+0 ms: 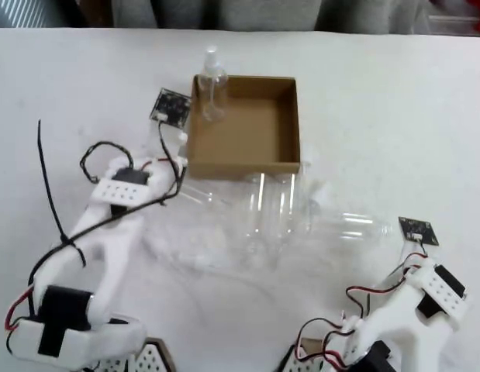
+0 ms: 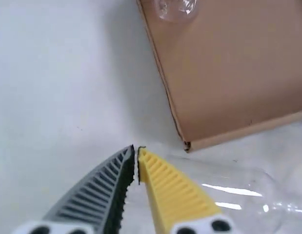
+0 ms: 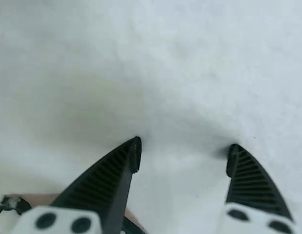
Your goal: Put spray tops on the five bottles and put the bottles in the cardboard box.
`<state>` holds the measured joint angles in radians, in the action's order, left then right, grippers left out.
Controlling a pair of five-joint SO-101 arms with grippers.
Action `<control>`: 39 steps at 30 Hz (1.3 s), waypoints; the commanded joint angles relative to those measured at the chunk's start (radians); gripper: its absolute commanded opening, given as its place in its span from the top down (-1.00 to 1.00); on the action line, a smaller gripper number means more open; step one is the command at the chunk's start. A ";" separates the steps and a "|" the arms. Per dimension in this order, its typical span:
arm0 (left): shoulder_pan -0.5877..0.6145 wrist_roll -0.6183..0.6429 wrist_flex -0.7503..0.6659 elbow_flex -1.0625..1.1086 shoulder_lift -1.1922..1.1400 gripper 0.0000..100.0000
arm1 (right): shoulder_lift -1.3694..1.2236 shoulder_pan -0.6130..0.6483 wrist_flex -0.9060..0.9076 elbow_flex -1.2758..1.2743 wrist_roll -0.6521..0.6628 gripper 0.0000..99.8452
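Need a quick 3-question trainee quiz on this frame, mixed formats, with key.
1. True or false: the left end effector is shut, close to a corner of the cardboard box.
2. Multiple choice: the right end effector is (A) shut on a bottle, (B) open above bare table, (C) inside the box.
3. Fill in: the one bottle with a spray top stands ___ the box, while the other clear bottles lie on the table outside it.
Key: 1 true; 2 B; 3 in.
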<state>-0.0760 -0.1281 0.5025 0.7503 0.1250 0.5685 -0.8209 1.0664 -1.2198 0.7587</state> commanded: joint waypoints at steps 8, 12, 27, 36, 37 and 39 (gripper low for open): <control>0.005 -0.011 0.103 -0.043 -0.007 0.94 | -0.016 -0.007 -0.038 -0.002 0.009 0.48; 0.007 -0.011 0.180 -0.044 -0.007 0.94 | -0.016 -0.007 -0.038 -0.002 0.009 0.48; 0.010 -0.114 0.276 -0.051 -0.005 0.94 | -0.016 -0.007 -0.038 -0.002 0.009 0.48; 0.096 -0.272 0.278 -0.101 0.084 0.94 | -0.016 -0.007 -0.038 -0.002 0.009 0.48; 0.102 -0.284 0.287 -0.100 0.119 0.94 | -0.016 -0.007 -0.038 -0.002 0.009 0.48; 0.107 -0.310 0.334 -0.101 0.194 0.94 | -0.016 -0.007 -0.038 -0.002 0.009 0.48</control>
<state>0.0161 -0.4028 0.7864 0.7058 0.1941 0.5685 -0.8209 1.0664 -1.2198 0.7587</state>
